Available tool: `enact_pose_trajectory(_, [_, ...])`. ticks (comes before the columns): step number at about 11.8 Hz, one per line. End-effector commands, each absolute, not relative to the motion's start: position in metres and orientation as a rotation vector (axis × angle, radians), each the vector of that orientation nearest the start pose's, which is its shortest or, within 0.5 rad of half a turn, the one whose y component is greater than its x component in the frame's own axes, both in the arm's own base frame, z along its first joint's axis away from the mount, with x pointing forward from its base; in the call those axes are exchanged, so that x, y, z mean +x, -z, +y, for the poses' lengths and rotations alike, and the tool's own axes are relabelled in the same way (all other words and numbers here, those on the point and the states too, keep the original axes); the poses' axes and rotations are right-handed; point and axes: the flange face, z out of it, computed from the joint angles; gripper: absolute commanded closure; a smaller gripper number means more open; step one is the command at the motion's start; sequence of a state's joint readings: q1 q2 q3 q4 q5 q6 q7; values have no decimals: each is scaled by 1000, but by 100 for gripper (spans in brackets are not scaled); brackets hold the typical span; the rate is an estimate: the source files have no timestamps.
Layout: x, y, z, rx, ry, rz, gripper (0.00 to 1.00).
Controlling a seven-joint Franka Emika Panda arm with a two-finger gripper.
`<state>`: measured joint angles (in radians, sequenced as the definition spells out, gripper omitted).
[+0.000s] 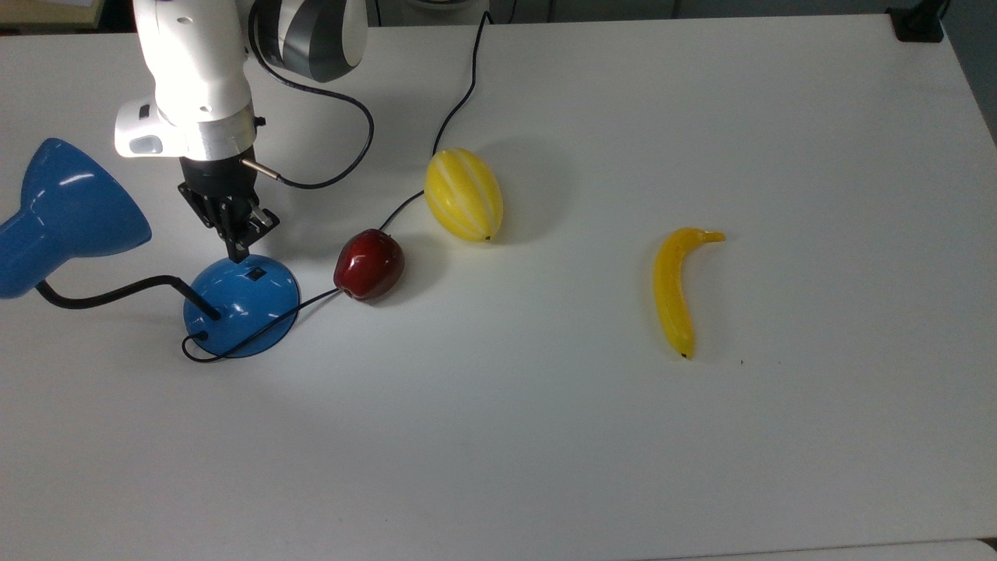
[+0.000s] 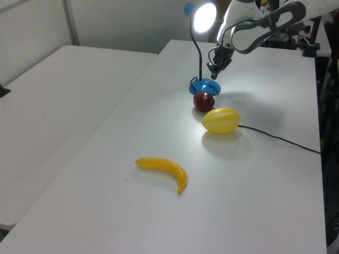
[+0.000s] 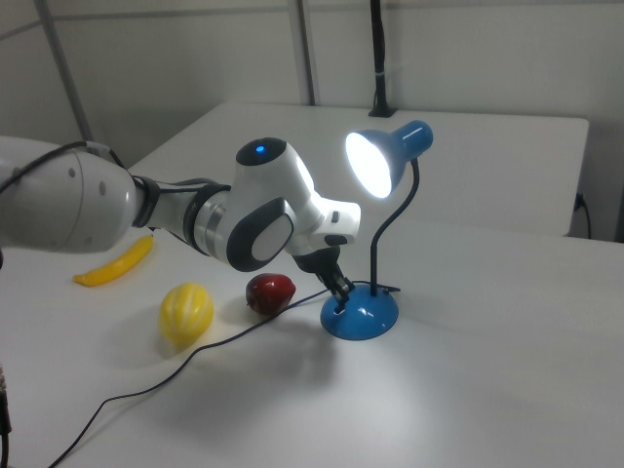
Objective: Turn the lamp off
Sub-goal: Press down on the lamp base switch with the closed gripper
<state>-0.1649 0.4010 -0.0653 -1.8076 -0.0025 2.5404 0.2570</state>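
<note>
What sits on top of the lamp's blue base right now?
On the base: a small black switch and the bendy neck's foot, with the claw above its rim. The claw is not touching it.

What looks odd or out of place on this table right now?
Only the cord: it passes under or behind the yellow melon and red apple on its way to the lamp. Nothing is spilled, tipped or damaged.

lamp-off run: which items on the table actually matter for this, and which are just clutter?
Matters:
- lamp, lit in the right view
- its small black switch on the base
- gripper, right at the base's edge, close to the switch

Clutter:
- red apple, on the lamp's cord
- yellow melon
- banana, well away from the lamp
</note>
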Motion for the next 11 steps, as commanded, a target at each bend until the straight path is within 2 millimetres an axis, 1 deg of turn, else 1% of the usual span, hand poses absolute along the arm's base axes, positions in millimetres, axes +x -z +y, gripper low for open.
enact_pose_trajectory(1, [667,-354,-142,-3022,564,757,100])
enact_pose_trajectory(4, [667,-349,-140,-3026,552,751,100])
enact_pose_trajectory(5, [666,-342,-138,-3046,533,731,100])
enact_pose_trajectory(6, [667,-332,-129,-3067,507,701,100])
enact_pose_trajectory(7, [667,-324,-126,-3070,488,701,100])
enact_pose_trajectory(8, [666,-323,-126,-3074,481,698,100])
enact_pose_trajectory(9, [660,-312,-124,-3088,444,688,100])
enact_pose_trajectory(10, [656,-306,-123,-3109,422,670,100])
enact_pose_trajectory(11, [655,-304,-121,-3114,415,662,100])
